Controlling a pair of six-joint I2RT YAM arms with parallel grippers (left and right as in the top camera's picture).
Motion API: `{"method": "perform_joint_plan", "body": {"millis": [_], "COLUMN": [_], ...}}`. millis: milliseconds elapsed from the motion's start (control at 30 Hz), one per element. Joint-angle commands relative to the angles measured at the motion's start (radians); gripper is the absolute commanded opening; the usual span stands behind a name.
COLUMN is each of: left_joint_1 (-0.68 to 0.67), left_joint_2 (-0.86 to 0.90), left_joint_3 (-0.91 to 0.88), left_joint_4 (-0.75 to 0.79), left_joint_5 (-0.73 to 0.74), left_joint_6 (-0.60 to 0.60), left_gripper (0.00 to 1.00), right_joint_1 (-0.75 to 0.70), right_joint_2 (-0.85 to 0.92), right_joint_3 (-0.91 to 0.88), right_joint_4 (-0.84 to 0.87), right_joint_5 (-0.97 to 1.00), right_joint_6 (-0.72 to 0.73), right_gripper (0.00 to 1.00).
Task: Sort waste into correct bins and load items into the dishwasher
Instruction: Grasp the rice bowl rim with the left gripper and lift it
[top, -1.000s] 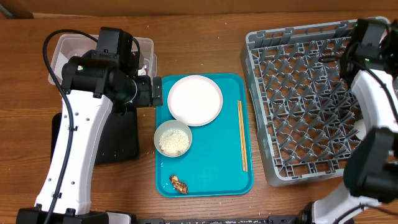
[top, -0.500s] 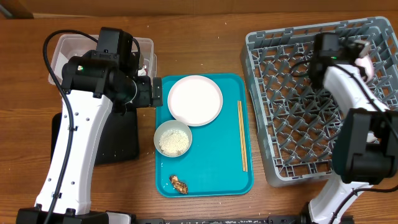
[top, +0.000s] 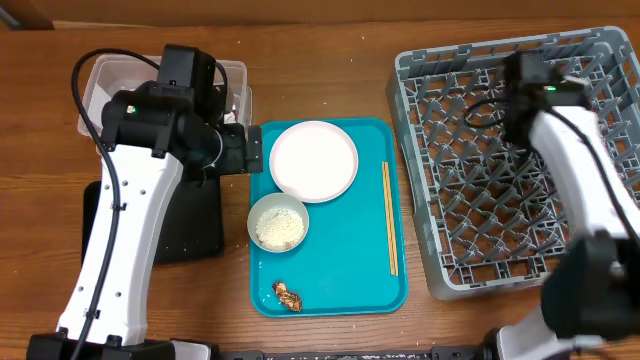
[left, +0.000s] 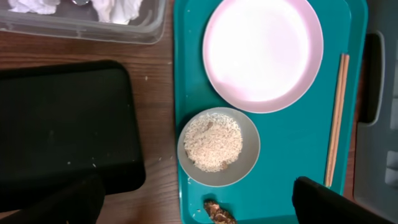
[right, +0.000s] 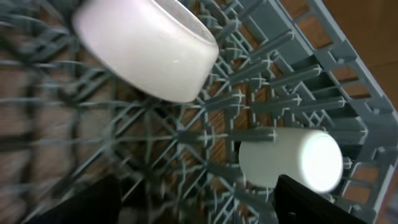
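My left hand (left: 194, 200) hung wide open and empty at the teal tray's (top: 340, 270) upper left edge. My right hand (right: 196, 208), also spread and empty, was off to the tray's right, above the rack (top: 480, 240). I judged the small bowl (left: 249, 165) of rice (left: 213, 142) on the tray was next: grip its rim, keep it level, and tip the rice out before racking. Only the right wrist view showed a white bowl (right: 146, 50) and cup (right: 292, 163) in the rack; overhead, my right arm (top: 585, 190) hid them.
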Motion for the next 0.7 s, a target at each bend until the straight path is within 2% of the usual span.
{"method": "perform_joint_plan", "body": {"millis": [0,67,167,300,667], "left_joint_1": [-0.057,-0.097,-0.158,-0.232,-0.399], "left_joint_2": [0.002,0.013,0.042,0.093,0.344], "left_joint_3": [-0.019,-0.032,-0.061,-0.123,-0.193], "left_joint_4": [0.007,0.011,0.019,0.051,0.140], "left_joint_5": [0.027,0.027,0.023,0.024,0.023], "left_joint_6": [-0.014,-0.015,-0.041,-0.083,-0.142], "left_gripper": [0.95,0.95,0.95,0.95,0.90], "right_joint_1": [-0.016,-0.020,-0.021,-0.021,-0.021], "right_joint_2": [-0.191,-0.261,-0.324,-0.353,-0.347], "right_joint_3": [0.069,0.069,0.069,0.069,0.061], "right_joint_4": [-0.054,-0.103,-0.173,-0.251,-0.278], "right_joint_5": [-0.338,-0.496,-0.600,-0.602,-0.616], "right_joint_6": [-0.007,-0.040,-0.043,-0.123,-0.116], "right_gripper": [0.87,0.90,0.93,0.95,0.97]}}
